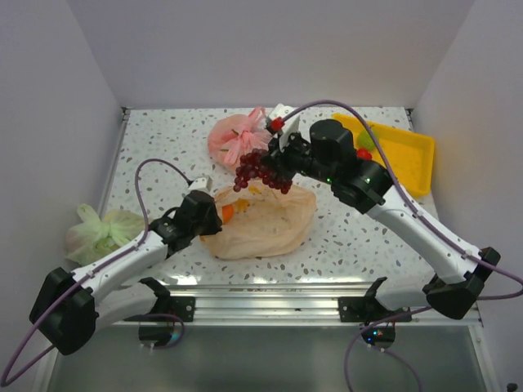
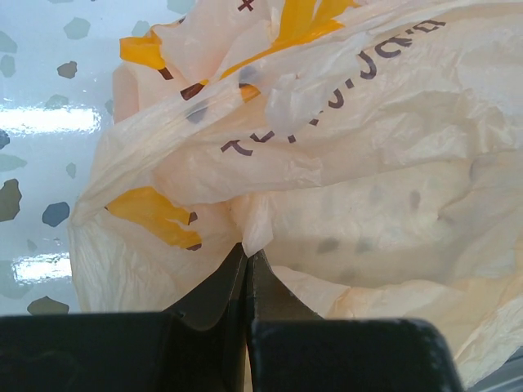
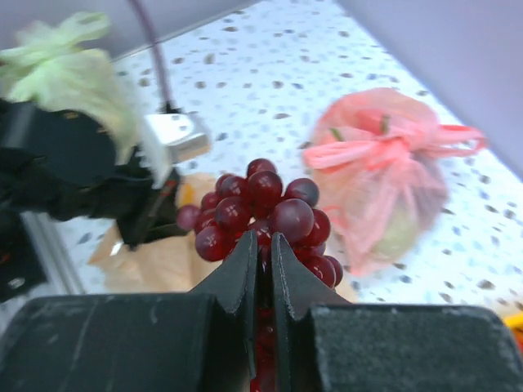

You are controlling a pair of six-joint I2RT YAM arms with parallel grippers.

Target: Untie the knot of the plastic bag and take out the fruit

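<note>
The peach-orange plastic bag (image 1: 261,219) lies open and slack mid-table, with an orange fruit (image 1: 230,211) showing at its left mouth. Its knot is not visible. My left gripper (image 1: 214,202) is shut on a fold of the bag's film (image 2: 255,233) at the left edge. My right gripper (image 1: 278,163) is shut on a bunch of dark purple grapes (image 1: 260,171) and holds it in the air above the bag's far edge; the grapes (image 3: 265,214) bulge out past the fingertips (image 3: 245,257) in the right wrist view. The bag (image 3: 176,261) lies below them.
A tied pink bag (image 1: 237,135) with fruit sits behind the grapes, also in the right wrist view (image 3: 384,175). A pale green bag (image 1: 102,230) lies at the left edge. A yellow tray (image 1: 404,151) at the back right holds red and green fruit (image 1: 364,147).
</note>
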